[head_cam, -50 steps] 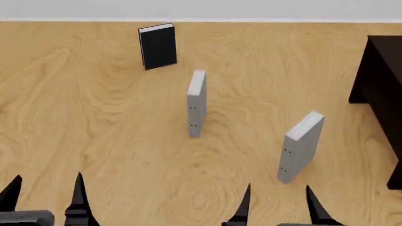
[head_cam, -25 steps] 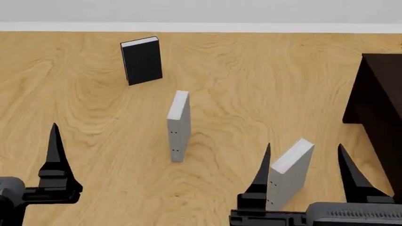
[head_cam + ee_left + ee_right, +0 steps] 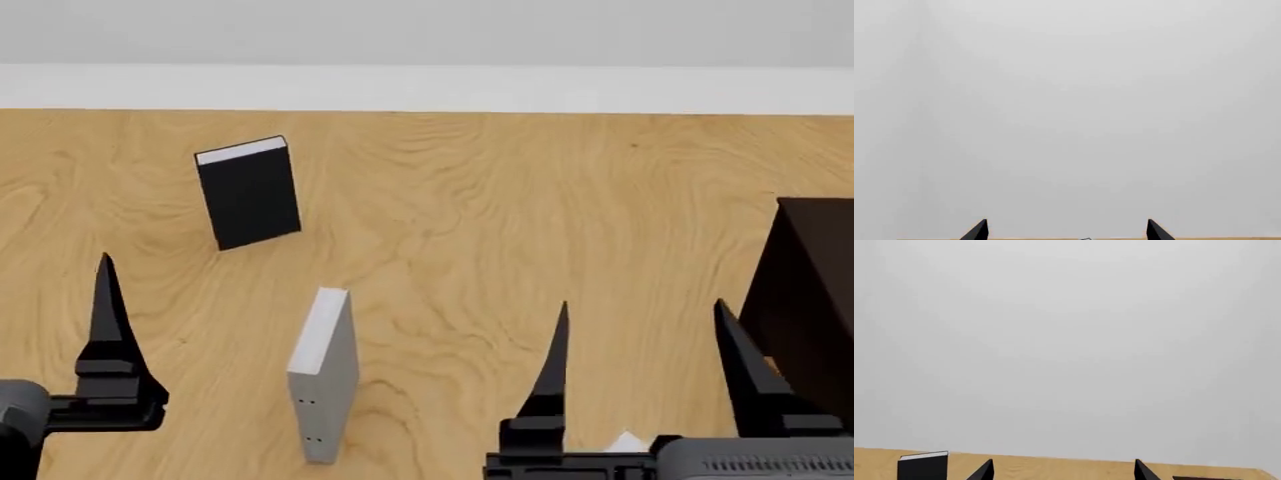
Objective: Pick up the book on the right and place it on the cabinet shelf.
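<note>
Of the light-grey book on the right, only a small white corner (image 3: pixel 625 441) shows at the bottom of the head view, behind my right gripper (image 3: pixel 645 370). That gripper is open and empty, its two black fingers standing wide apart above the book; it also shows in the right wrist view (image 3: pixel 1063 469). The very dark cabinet (image 3: pixel 807 300) stands at the right edge; its shelf is hidden. My left gripper (image 3: pixel 1067 229) is open and empty; in the head view only one of its fingers (image 3: pixel 107 320) shows, at the far left.
A second grey book (image 3: pixel 323 375) stands upright on the wooden table (image 3: pixel 467 220), left of my right gripper. A black book (image 3: pixel 247 190) stands farther back left; it also shows in the right wrist view (image 3: pixel 923 466). Both wrist views face a plain grey wall.
The head view has shifted, so all the books sit lower and further left in it. The right book has dropped almost out of view behind my right gripper. Both grippers have risen into view.
</note>
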`<state>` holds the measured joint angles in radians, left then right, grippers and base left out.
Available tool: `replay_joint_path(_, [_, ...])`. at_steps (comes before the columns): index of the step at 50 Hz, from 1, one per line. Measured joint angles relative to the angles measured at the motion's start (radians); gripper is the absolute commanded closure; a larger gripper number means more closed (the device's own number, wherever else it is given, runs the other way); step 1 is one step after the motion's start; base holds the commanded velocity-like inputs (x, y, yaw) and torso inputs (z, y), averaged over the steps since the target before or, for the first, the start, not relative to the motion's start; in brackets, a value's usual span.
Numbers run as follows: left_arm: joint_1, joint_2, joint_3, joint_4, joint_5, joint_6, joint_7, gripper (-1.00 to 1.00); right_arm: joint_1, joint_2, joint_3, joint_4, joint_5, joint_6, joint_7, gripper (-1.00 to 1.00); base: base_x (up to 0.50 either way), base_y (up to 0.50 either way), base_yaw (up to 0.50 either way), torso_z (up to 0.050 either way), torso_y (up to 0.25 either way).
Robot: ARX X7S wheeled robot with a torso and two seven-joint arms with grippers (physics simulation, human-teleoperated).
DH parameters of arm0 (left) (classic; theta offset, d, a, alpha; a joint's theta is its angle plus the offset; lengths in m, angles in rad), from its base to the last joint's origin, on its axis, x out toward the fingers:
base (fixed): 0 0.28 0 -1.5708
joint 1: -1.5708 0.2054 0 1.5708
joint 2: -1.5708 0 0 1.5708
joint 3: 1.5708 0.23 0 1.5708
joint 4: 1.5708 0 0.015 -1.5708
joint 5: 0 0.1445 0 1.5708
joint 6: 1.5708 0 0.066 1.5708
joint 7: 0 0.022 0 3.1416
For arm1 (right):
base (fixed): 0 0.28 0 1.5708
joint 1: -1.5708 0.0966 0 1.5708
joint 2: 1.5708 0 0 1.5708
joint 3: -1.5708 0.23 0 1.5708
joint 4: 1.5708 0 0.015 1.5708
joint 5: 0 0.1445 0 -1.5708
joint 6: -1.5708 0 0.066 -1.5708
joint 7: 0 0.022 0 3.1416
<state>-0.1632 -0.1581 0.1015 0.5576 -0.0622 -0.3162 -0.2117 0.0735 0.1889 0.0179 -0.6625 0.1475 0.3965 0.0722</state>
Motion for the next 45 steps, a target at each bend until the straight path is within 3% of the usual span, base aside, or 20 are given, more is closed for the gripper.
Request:
replay_joint_path(30, [-0.002,-0.024,0.02,0.019,-0.01,-0.018,-0.024,-1.0,0.027,0.02,0.01,-0.021,0.076,0.105,0.057,-1.0,0.02,-0.08,0.0,0.0,0.001])
replay_joint_path(35, [-0.007,-0.029,0.027,0.026,0.006,-0.034,-0.037,-1.0,0.075,0.031,0.01,-0.064,0.103,0.235,0.082,-1.0,0.0,0.0,0.0,0.0,0.0])
replay_joint_path(41, [-0.014,-0.037,0.031,0.035,0.006,-0.072,-0.04,-1.0,0.224,0.032,0.044,-0.144,0.174,0.557,0.123,-1.0,0.0,0.0,0.0,0.0,0.0])
replay_joint_path(45, [-0.018,-0.042,0.031,0.048,-0.001,-0.106,-0.039,-1.0,0.348,0.044,0.097,-0.137,0.339,0.76,0.231,-1.0,0.0,0.0,0.0,0.0,0.0])
